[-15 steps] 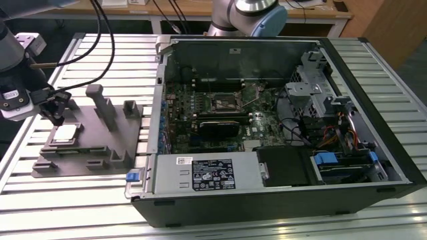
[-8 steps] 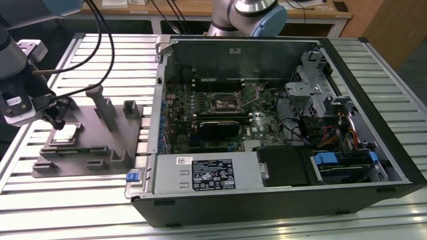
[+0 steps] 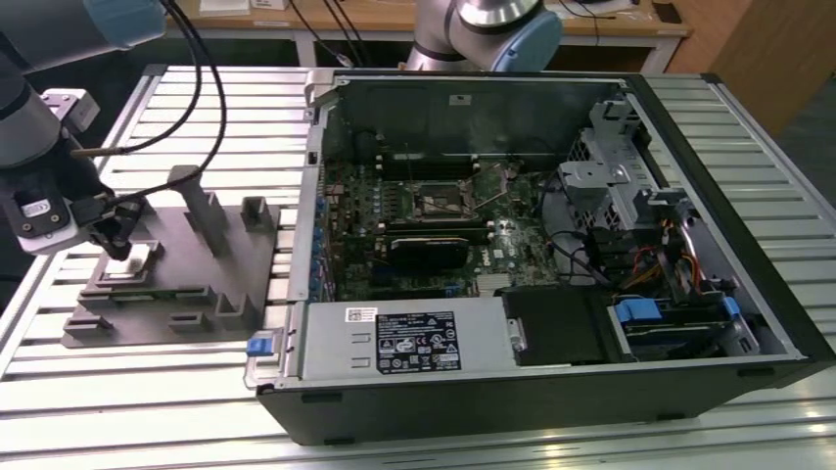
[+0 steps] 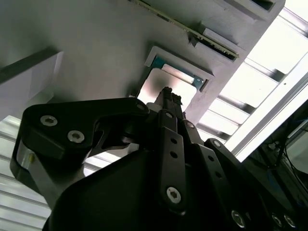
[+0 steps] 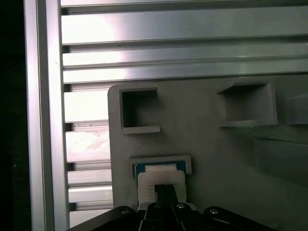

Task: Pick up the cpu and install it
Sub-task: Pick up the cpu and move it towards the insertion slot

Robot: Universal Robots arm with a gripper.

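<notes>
Currently: gripper hangs over the grey plate, which lies at 9 o'clock of the open case in the exterior view. Fingers narrow, tips drawn together to one dark point. In both wrist views that point sits right over the cpu, which lies flat in its blue-edged pocket on the plate. Whether tip and cpu touch: cannot tell.

Around: upright posts on the plate stand at 2 o'clock of the gripper, near it but apart. Slatted table carries both plate and case. Black cable loops down from 12 o'clock toward the arm.

View differences: exterior view gives the case interior, with the socket mid-board and the power supply along the 6 o'clock wall, both well apart from the cpu. First wrist view gives two square recesses in the plate near the pocket. Second wrist view gives the finger links close up, and a thin strip set in a slot beside the pocket.
</notes>
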